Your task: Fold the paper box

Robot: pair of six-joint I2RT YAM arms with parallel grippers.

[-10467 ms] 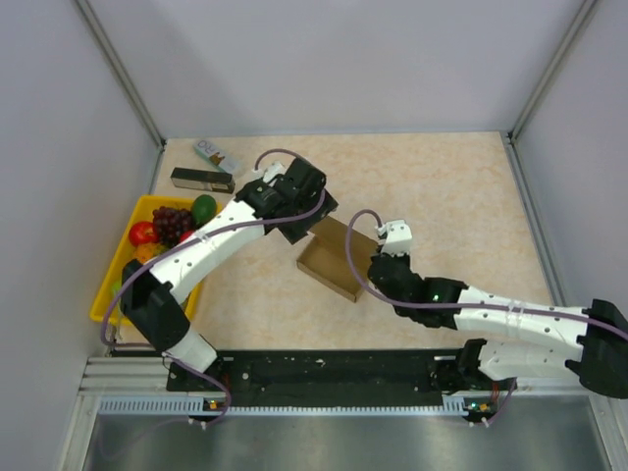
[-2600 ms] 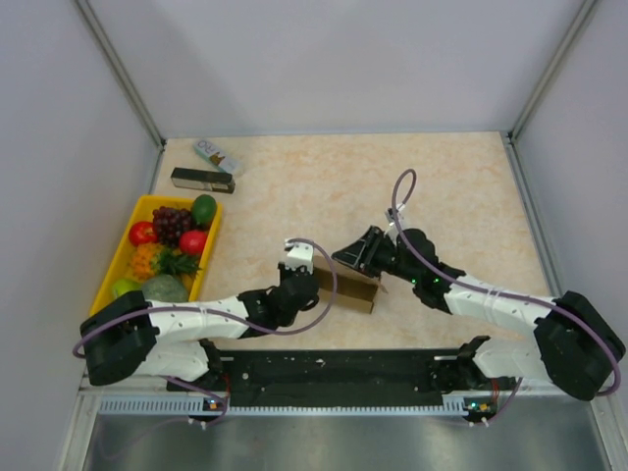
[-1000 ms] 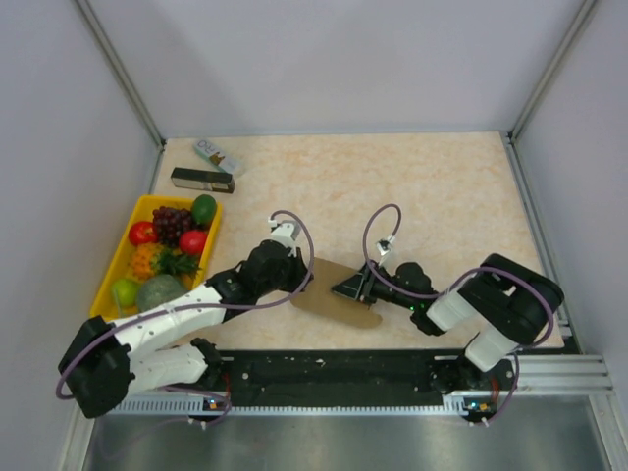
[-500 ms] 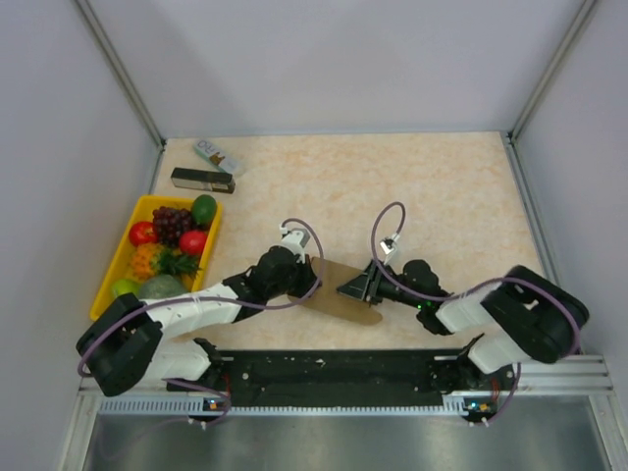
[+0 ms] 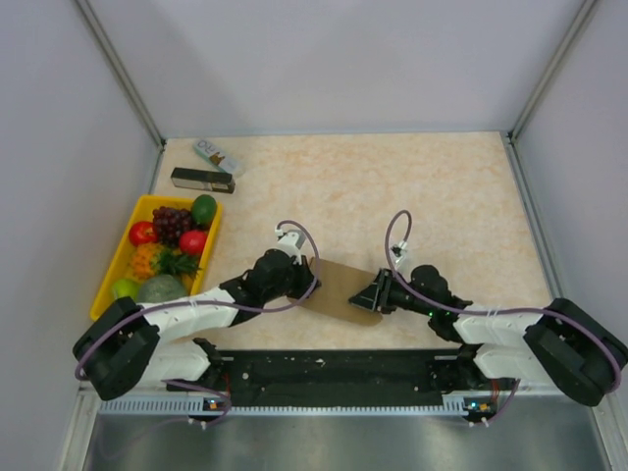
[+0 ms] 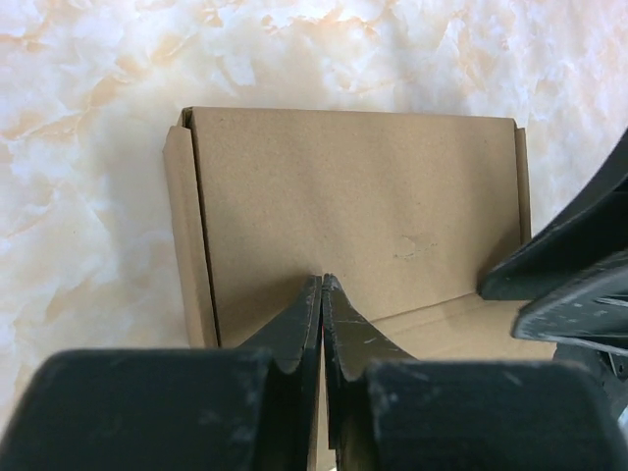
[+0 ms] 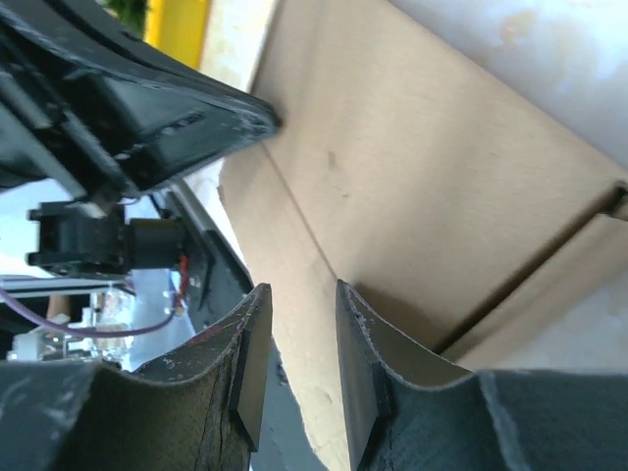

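The paper box [image 5: 340,286] is a brown carton lying flat near the table's front edge, its lid down. In the left wrist view the lid [image 6: 363,196] fills the middle, with a narrow side flap at its left. My left gripper [image 5: 311,277] is shut with nothing held, and its tips [image 6: 322,280] rest on the lid near the box's left end. My right gripper [image 5: 376,294] is at the box's right end. Its jaws [image 7: 299,294] stand apart, and the box's front flap [image 7: 294,235] shows in the gap between them.
A yellow tray [image 5: 108,285] of fruit stands at the left. A slim black box [image 5: 202,180] and a small white packet [image 5: 216,154] lie at the back left. The black rail [image 5: 334,368] with the arm bases runs just in front of the box.
The box has stayed flat and closed. My right arm has stretched lower and out to the right while its gripper stays at the box's right end. The left gripper has come down onto the lid.
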